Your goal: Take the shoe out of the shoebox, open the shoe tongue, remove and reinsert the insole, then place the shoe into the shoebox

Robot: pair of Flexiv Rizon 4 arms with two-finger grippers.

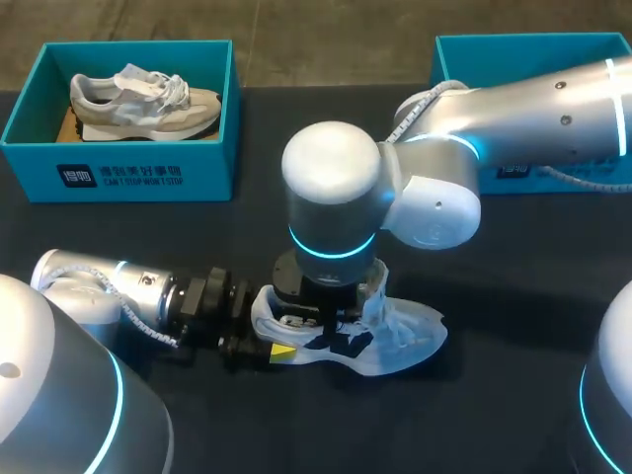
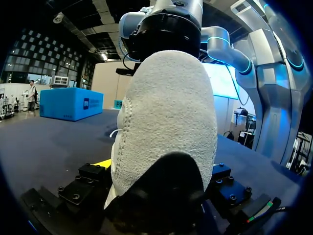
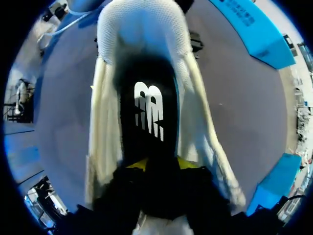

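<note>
- Left gripper [image 1: 265, 348], lower centre of the head view, is clamped on the heel of the shoe [image 1: 405, 331], likely to steady it on the table [image 1: 523, 296].
- Right gripper [image 1: 331, 321] dips into the collar from above, over the black insole [image 3: 149, 115]; can't tell its grasp.
- The shoe is pale with its upper spread wide, well apart from the shoebox [image 1: 118, 173] at upper left.

Robotics lab, demo-style setup: I work at a dark-covered desk [image 1: 513, 296] w/ two silver arms ringed in cyan light, left arm [image 1: 99, 286] & right arm [image 1: 533, 109]. Teal shoeboxes [image 1: 118, 178] [image 1: 454, 54] sit along its far edge.
</note>
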